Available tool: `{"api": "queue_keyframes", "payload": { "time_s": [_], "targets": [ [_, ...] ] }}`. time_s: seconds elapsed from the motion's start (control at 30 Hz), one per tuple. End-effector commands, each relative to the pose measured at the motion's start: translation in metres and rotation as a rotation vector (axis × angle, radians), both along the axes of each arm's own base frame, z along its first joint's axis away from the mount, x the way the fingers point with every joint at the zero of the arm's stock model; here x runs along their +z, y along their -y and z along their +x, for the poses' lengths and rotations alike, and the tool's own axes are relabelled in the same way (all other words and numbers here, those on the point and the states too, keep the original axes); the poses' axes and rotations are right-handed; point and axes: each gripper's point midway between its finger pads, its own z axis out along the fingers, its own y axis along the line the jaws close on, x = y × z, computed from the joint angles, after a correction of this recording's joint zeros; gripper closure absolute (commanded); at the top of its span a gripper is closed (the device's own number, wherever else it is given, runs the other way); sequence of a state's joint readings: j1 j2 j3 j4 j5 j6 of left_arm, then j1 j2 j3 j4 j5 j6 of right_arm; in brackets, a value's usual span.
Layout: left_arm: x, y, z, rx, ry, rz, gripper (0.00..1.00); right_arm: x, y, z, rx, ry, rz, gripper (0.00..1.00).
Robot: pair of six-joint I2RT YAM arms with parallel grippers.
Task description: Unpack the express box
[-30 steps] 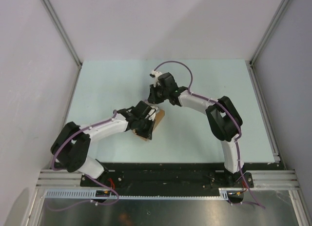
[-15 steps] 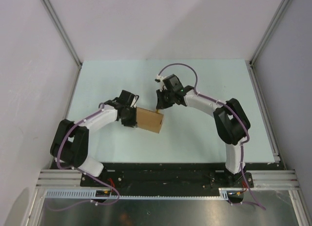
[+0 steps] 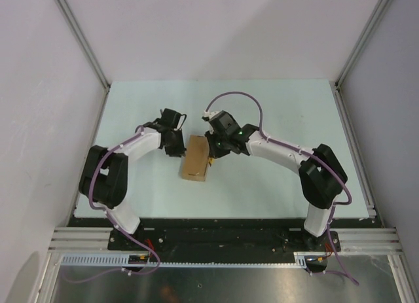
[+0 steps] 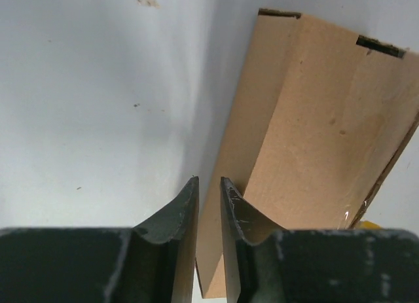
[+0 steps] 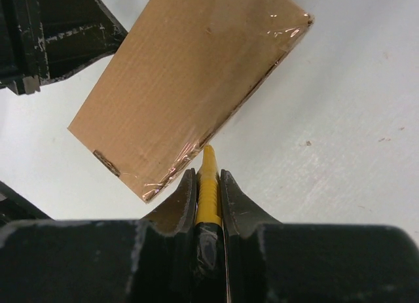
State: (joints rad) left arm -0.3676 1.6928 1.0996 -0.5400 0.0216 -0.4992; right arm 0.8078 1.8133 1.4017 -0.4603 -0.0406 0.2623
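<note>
Left gripper, box, right gripper with knife, in a row.
Left jaws nearly closed against the box's left long side; can't tell if they pinch it. Box lies flat on the table, long axis near-to-far. Right jaws clamp the yellow knife, tip touching the taped right edge, so the cut likely runs along it.

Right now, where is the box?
In the top view, the box lies near the middle of the table, between the left gripper on its left and the right gripper, holding a knife, on its right.
</note>
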Motion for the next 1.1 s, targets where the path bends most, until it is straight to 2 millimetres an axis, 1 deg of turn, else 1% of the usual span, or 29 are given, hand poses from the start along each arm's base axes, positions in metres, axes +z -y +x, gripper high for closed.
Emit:
{"api": "queue_keyframes", "payload": {
  "time_s": [0.0,0.1,0.17,0.23,0.27,0.3,0.37,0.4,0.43,0.53,0.57,0.6,0.67,0.73,0.8,0.97,1.07],
  "targets": [
    [0.025,-0.007,0.010,0.075,0.082,-0.053,0.76,0.035,0.008,0.008,-0.094,0.076,0.039,1.00],
    [0.035,-0.002,0.009,0.042,0.104,-0.098,0.74,0.043,0.010,0.010,-0.116,0.096,0.046,1.00],
    [0.043,0.007,0.009,0.008,0.117,-0.153,0.72,0.045,0.012,0.010,-0.131,0.099,0.046,1.00],
    [0.043,0.014,0.008,-0.012,0.117,-0.188,0.71,0.048,0.015,0.011,-0.144,0.107,0.044,1.00],
    [0.045,0.021,0.007,-0.037,0.119,-0.228,0.69,0.048,0.015,0.011,-0.146,0.107,0.041,1.00],
    [0.040,0.023,0.005,-0.039,0.107,-0.239,0.69,0.047,0.016,0.011,-0.148,0.105,0.039,1.00],
    [0.038,0.028,0.003,-0.054,0.099,-0.268,0.68,0.047,0.018,0.011,-0.153,0.108,0.033,1.00],
    [0.031,0.028,0.001,-0.050,0.080,-0.269,0.68,0.048,0.018,0.010,-0.152,0.107,0.034,1.00],
    [0.029,0.028,0.001,-0.047,0.075,-0.268,0.68,0.047,0.019,0.009,-0.153,0.108,0.031,1.00],
    [0.014,0.016,0.000,0.016,0.042,-0.242,0.78,0.047,0.020,0.009,-0.159,0.108,0.031,1.00],
    [0.010,0.013,-0.002,0.027,0.028,-0.243,0.83,0.046,0.021,0.009,-0.162,0.107,0.028,1.00],
    [0.007,0.011,-0.003,0.038,0.015,-0.249,0.85,0.046,0.021,0.008,-0.161,0.108,0.029,1.00],
    [0.003,0.005,-0.005,0.061,-0.001,-0.250,0.86,0.046,0.022,0.008,-0.165,0.110,0.028,1.00],
    [0.002,0.003,-0.006,0.068,-0.013,-0.272,0.86,0.046,0.022,0.007,-0.165,0.111,0.025,1.00],
    [-0.002,0.001,-0.010,0.071,-0.036,-0.289,0.87,0.046,0.022,0.008,-0.167,0.112,0.025,1.00],
    [-0.020,-0.007,-0.025,0.103,-0.119,-0.326,0.87,0.048,0.022,0.008,-0.167,0.117,0.030,1.00],
    [-0.025,-0.012,-0.029,0.125,-0.141,-0.341,0.88,0.050,0.021,0.008,-0.166,0.121,0.037,1.00]
  ]
}}
